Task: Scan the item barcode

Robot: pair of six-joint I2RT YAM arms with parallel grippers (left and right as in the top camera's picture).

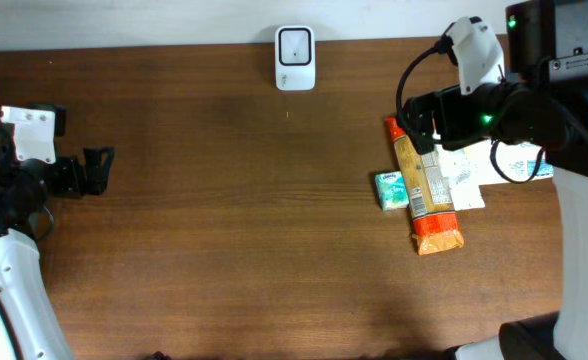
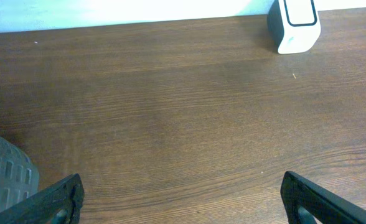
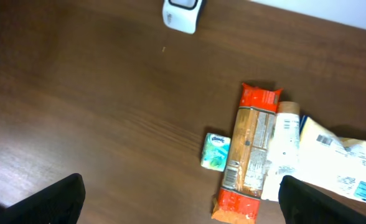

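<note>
Our right gripper (image 3: 180, 198) hangs wide open, empty, near the orange packet (image 3: 248, 158) beside the tissue pack (image 3: 215, 151); the left gripper (image 2: 182, 194) is open too. We should pinch the packet across its width, barcode uncovered.

From overhead, my right arm (image 1: 494, 110) covers part of the top end of the orange packet (image 1: 426, 195) and part of the white pouch (image 1: 466, 185) beside it. In the right wrist view that pouch runs off the right edge and the scanner (image 3: 182, 15) is clipped at the top. The packet's print is too small to read. Left wrist view: a grey gridded object (image 2: 5, 171), cut by the left edge, which I can't identify.
</note>
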